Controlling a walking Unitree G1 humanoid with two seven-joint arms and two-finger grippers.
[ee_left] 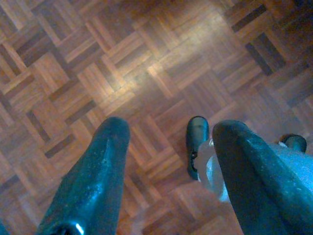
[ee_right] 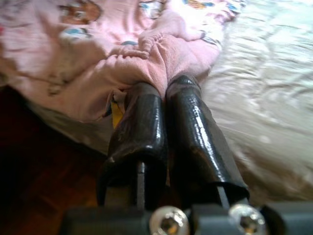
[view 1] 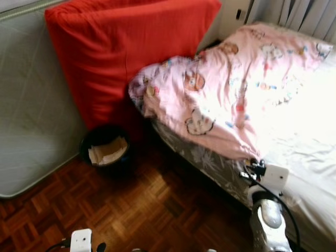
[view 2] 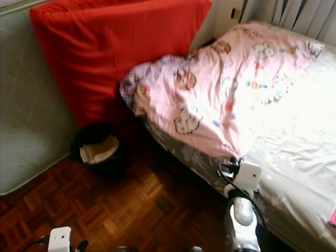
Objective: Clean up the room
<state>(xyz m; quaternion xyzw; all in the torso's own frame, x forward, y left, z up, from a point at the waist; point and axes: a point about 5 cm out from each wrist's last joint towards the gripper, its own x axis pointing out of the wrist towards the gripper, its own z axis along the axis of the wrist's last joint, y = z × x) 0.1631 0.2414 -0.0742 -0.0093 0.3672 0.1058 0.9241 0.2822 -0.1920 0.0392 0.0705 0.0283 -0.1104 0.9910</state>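
At the near edge of the bed (view 1: 310,205), right gripper (ee_right: 164,90) is seen pinched shut on the pink duvet (view 1: 226,89), which is stretched far-right across it, while left gripper (ee_left: 168,147) is hung spread over parquet (view 1: 131,210).

Pink blanket (view 1: 231,89) with cartoon animals, red cushion (view 1: 121,47), white sheet (view 1: 304,136), black bin (view 1: 105,149), brown floor (view 1: 147,210).

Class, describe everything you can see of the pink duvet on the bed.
The pink duvet is soft fabric printed with small cartoon animals. It lies spread out across the bed's far part, overhanging the edge and brushing the red cushion. The right gripper, fingers shut, pinches a fold of its hem.
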